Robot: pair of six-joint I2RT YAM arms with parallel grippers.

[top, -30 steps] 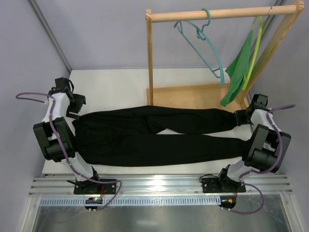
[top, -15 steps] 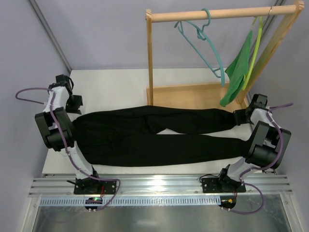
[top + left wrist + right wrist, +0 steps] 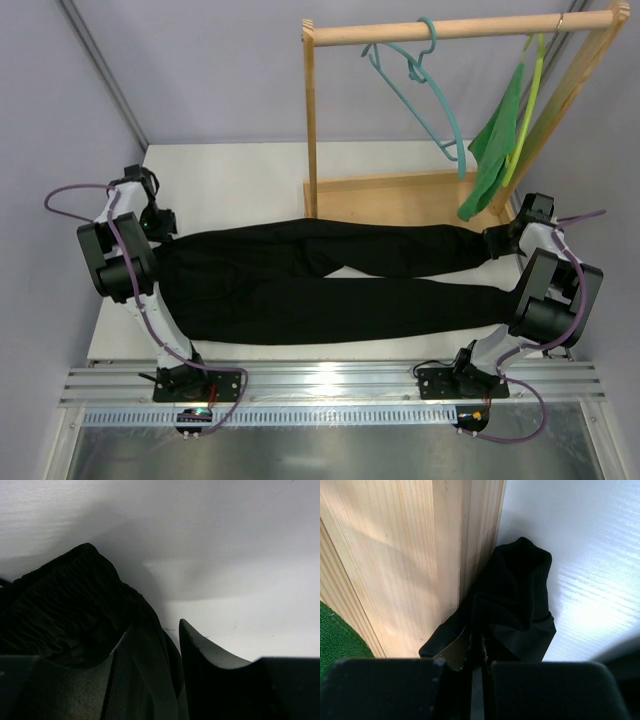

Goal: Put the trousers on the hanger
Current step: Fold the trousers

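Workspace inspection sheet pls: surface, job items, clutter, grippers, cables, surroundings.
Surface: white table, mostly covered by the trousers.
Job things: trousers lie flat, legs toward the right; hanger hooked on the wooden rack, bare.
Clutter: green cloth on a yellow-green hanger, same rail.
Grippers: left gripper open, straddling the waistband; right gripper shut on a cuff against the rack's wood.
Cables: purple cables loop off both arms; no snag seen.
Surroundings: grey walls, aluminium rail at the near edge.
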